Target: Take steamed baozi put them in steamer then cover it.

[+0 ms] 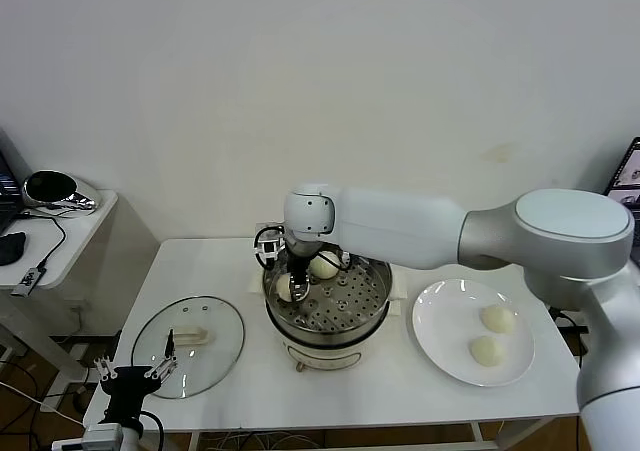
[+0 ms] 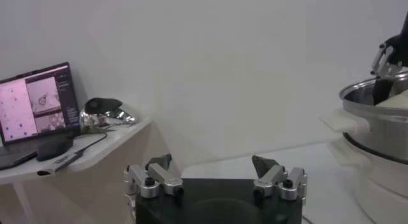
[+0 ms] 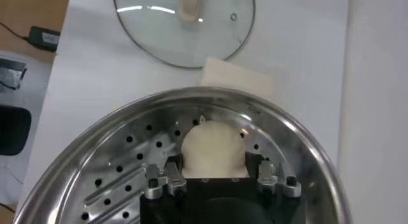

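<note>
Jaws of right gripper [image 3: 214,179] open around one steamed baozi [image 3: 213,150] low over the perforated tray inside the steamer [image 1: 374,309], left half; second baozi [image 1: 323,267] sits at the tray's back. Two more baozi [image 1: 497,318] lie on the white plate [image 1: 440,321]. Glass cover [image 1: 225,323] lies flat on the table, left of the steamer. Left gripper [image 2: 215,170] hangs spread wide, holding nothing, near the table's front-left corner.

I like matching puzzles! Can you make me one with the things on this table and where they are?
Things:
1. glass lid
2. white plate
3. right gripper
4. left gripper

Places:
A. inside the steamer, around a bun
B. flat on the table, left of the steamer
C. at the table's front left corner, holding nothing
D. right of the steamer, carrying two buns

Pairs: 1-B, 2-D, 3-A, 4-C
</note>
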Motion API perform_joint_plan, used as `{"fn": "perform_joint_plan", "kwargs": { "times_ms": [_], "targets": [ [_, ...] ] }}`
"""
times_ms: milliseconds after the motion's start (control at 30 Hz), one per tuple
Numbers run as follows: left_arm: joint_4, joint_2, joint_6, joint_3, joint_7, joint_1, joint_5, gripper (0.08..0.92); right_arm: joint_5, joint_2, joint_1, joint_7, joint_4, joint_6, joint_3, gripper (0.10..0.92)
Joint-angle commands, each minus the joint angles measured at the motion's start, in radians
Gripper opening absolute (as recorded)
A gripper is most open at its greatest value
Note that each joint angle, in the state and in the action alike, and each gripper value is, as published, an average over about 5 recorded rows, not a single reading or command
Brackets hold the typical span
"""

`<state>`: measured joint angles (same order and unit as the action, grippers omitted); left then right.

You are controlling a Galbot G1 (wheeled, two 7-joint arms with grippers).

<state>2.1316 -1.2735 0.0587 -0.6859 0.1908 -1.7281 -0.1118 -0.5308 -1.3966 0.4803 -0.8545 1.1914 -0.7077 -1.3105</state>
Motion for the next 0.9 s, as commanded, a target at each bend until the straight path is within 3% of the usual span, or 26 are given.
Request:
{"fn": "perform_joint_plan", "kwargs": {
  "times_ms": [33,200,433,667,900],
  "targets": [
    [-0.001,-0.001,0.0,0.001,0.0,0.0,0.0,0.823,0.003,-0.01,-0.008,0.001,-0.01,-0.017,0.002,0.71],
    [-0.006,0.002,0.0,0.0,0.0,0.0,0.0,0.823,-0.033,0.131,0.167,-0.048,0.141,-0.018,-0.004,0.813],
    [-0.008,0.007,0.004,0.012,-0.001,0.007,0.003,0.823,-0.033,0.47,0.401,-0.166,0.412,0.013,-0.101,0.823],
    [-0.013,0.005,0.002,0.037,-0.001,-0.002,0.027,0.823,0.185,0.83,0.374,-0.278,0.54,0.123,-0.153,0.823],
    [-0.007,-0.01,0.0,0.043,0.001,-0.016,0.047,0.823,0.401,1.033,0.136,-0.329,0.532,0.263,-0.02,0.823]
  ]
}}
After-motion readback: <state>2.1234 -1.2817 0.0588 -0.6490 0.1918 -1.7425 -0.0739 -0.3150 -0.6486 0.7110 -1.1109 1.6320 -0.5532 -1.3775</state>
